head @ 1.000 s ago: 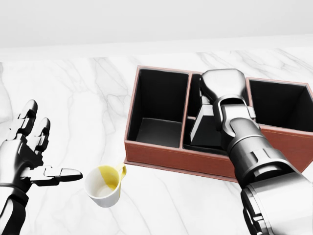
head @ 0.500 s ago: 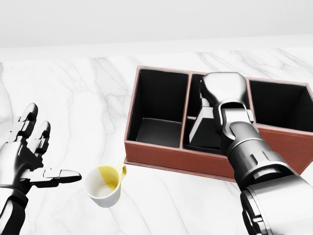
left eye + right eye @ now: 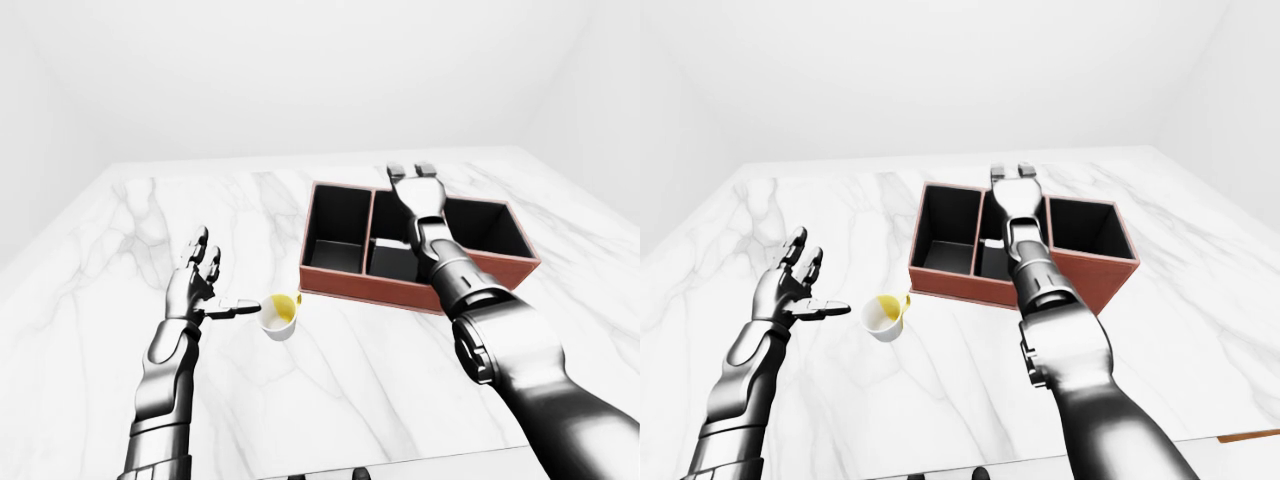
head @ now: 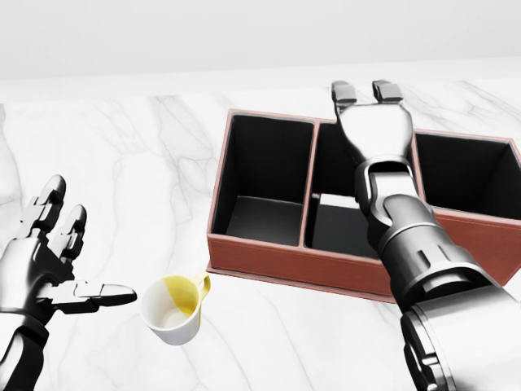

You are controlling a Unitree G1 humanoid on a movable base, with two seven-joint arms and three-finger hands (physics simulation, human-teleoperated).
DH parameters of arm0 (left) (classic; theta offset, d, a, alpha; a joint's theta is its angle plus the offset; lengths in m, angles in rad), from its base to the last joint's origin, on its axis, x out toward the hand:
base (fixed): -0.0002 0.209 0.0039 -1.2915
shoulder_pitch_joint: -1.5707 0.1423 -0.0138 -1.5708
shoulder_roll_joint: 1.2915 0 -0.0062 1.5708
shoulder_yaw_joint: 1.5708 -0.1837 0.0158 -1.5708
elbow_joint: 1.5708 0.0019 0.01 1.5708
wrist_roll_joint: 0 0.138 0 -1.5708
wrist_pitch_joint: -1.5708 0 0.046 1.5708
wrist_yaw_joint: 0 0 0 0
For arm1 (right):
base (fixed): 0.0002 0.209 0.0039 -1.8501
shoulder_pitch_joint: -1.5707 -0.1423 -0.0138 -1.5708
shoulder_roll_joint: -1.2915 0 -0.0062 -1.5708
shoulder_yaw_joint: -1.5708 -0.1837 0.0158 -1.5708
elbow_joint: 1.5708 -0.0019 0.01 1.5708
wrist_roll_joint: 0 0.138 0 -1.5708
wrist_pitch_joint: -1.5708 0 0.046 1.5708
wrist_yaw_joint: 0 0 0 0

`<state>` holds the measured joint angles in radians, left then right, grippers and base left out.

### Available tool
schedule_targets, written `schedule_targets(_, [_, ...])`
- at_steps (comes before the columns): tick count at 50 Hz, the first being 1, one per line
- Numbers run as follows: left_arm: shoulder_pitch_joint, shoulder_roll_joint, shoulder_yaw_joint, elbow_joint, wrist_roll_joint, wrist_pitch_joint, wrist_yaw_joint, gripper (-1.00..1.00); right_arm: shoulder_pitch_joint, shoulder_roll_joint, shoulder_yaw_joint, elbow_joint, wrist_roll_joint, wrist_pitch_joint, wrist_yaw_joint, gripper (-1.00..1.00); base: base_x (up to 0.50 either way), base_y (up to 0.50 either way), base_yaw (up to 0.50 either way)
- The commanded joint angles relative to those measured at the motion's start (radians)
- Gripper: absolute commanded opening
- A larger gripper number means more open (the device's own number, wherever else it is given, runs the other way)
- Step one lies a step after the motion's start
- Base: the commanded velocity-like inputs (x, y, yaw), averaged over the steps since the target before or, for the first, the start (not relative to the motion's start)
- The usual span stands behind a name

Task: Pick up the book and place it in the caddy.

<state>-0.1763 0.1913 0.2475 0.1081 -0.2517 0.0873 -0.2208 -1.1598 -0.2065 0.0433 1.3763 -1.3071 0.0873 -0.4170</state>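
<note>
Half a second ago we saw the right hand [image 4: 370,122] curled over the book, which stood tilted in the middle compartment; now its fingers [image 4: 343,91] are stretched out flat and released, reaching over the caddy's [image 4: 269,259] far wall. The book [image 4: 335,223] lies flat on the floor of the middle compartment (only part of its dark cover and a pale edge show past our forearm). The hand no longer touches it.

The caddy is a reddish-brown box with three black-lined compartments side by side, resting on the white marble desk [image 4: 122,147]. We see only bare black lining in the left compartment, and the same in the part of the right one that shows; the arm hides some of the middle one.

The left hand [image 4: 49,261] hovers open above the desk at the left of the head view, fingers spread, much as before. Just to its right a white mug [image 4: 172,309] with a yellow interior stands upright, near the caddy's near left corner, unmoved.
</note>
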Motion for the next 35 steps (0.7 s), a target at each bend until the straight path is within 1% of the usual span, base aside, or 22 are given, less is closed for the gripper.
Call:
schedule_targets(1, [0.003,-0.001,0.000,0.002,-0.001,0.000,-0.001,1.00,-0.012,0.008,0.005,-0.005,-0.007,0.000,-0.023,1.00,0.00,0.00,0.00])
schedule_targets(17, [0.002,-0.001,0.000,0.002,-0.002,0.000,0.004,1.00,-0.040,0.044,0.027,-0.039,0.016,0.000,0.004,1.00,0.00,0.00,0.00])
schedule_targets(24, [0.010,-0.003,0.000,-0.018,-0.001,0.000,0.006,1.00,-0.025,0.050,0.040,-0.118,0.055,0.000,0.039,1.00,0.00,0.00,0.00])
schedule_targets(29, [0.013,-0.005,-0.001,-0.031,0.000,0.000,0.008,1.00,0.029,0.039,0.047,-0.258,0.060,0.000,0.097,1.00,0.00,0.00,0.00])
schedule_targets(30, [0.014,-0.006,-0.001,-0.034,0.000,0.000,0.008,1.00,0.053,0.037,0.046,-0.311,0.059,0.000,0.121,1.00,0.00,0.00,0.00])
schedule_targets(31, [0.015,-0.006,-0.002,-0.040,0.001,0.000,0.009,1.00,0.099,0.031,0.048,-0.411,0.052,0.000,0.168,1.00,0.00,0.00,0.00])
schedule_targets(35, [0.018,-0.009,-0.002,-0.051,0.004,0.000,0.011,1.00,0.245,0.026,0.031,-0.705,0.012,0.000,0.301,1.00,0.00,0.00,0.00])
